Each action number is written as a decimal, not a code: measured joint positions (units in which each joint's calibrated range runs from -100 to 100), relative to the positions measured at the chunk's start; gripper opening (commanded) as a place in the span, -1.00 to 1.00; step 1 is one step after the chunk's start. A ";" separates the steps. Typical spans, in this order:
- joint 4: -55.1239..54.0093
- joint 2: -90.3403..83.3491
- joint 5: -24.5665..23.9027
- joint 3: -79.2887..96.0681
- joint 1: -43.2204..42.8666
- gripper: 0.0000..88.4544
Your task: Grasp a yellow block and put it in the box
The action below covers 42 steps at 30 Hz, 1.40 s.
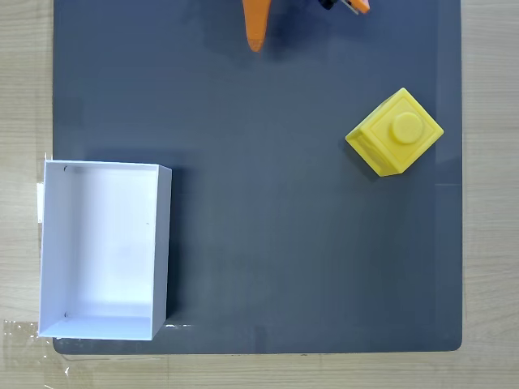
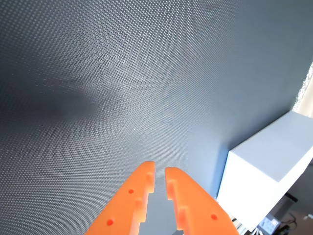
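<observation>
The yellow block (image 1: 396, 132) sits on the dark mat at the right of the fixed view, with its round stud facing up. At the left edge of the mat stands the white box (image 1: 161, 243), with nothing inside. My orange gripper (image 1: 256, 40) reaches in from the top edge, well left of the block and far from the box. In the wrist view the gripper (image 2: 160, 169) points down at bare mat. Its fingers are almost together with nothing between them. A corner of the box (image 2: 264, 171) shows at the lower right of that view.
The dark grey mat (image 1: 284, 243) covers most of a light wooden table (image 1: 491, 203). Clear tape (image 1: 24, 336) lies at the mat's lower left corner. Open mat lies between the block and the box.
</observation>
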 measured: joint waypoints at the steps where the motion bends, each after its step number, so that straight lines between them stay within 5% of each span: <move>1: 0.00 0.00 0.00 0.00 0.00 -0.95; 26: 0.43 0.76 -0.42 0.00 0.00 -0.93; 36: -13.33 25.03 -0.16 -10.39 -0.54 -0.93; 42: -14.19 43.40 5.65 -28.36 -7.74 -0.92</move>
